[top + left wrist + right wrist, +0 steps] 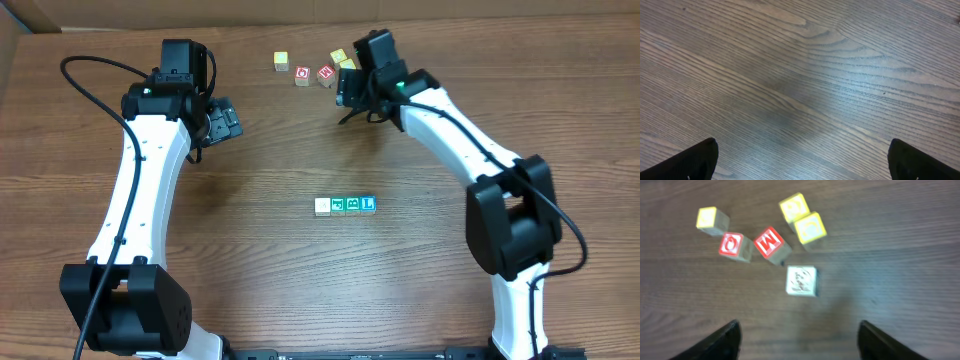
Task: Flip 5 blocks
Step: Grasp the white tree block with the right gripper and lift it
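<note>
A row of blocks lies mid-table: a white block (pixel 322 206) at its left end, then three teal blocks (pixel 352 204) beside it. Another white block with a printed symbol (pixel 801 280) lies alone on the wood in the right wrist view, ahead of my right gripper (pixel 797 340). That gripper is open, empty and touches nothing. In the overhead view the right gripper (pixel 350 100) hangs at the back, just in front of the cube cluster, and hides that white block. My left gripper (pixel 802 162) is open wide over bare wood, at the back left (pixel 222 120).
Behind the lone white block sit red-faced cubes, an M (pixel 770 244) and an O (pixel 733 246), with three yellow cubes (pixel 810 227) (pixel 795 206) (pixel 710 219) around them. In the overhead view this cluster (pixel 326 74) is near the table's far edge.
</note>
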You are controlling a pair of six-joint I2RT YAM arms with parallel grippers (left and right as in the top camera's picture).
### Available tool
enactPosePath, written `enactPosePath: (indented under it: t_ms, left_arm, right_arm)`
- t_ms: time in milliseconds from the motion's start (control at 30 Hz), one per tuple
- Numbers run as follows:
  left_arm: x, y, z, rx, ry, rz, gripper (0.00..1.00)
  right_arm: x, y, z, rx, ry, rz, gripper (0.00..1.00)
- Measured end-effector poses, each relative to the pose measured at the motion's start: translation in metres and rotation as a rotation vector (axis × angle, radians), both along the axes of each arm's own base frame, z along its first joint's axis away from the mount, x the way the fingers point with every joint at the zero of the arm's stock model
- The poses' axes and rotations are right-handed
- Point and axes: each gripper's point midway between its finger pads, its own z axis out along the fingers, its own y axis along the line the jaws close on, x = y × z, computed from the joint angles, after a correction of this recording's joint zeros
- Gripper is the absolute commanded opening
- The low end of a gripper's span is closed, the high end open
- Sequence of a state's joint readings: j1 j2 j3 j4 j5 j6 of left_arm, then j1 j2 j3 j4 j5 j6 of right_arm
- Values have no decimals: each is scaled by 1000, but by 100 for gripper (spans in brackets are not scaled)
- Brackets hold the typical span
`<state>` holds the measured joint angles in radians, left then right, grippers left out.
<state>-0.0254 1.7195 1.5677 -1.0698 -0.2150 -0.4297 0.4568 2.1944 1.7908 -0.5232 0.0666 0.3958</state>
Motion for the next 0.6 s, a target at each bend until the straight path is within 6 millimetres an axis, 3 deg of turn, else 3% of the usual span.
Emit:
enactPosePath:
  t_ms: [133, 400, 600]
  left_arm:
    - [0, 0, 0, 0, 0, 0, 100]
    - [0, 0, 0, 0, 0, 0, 100]
    - [0, 0, 0, 0, 0, 0, 100]
  right_arm:
    - [6, 13, -15, -10, -26, 23, 66]
    - [20, 21, -67, -24, -31, 30, 63]
    - [26, 19, -72, -33, -57, 14, 59]
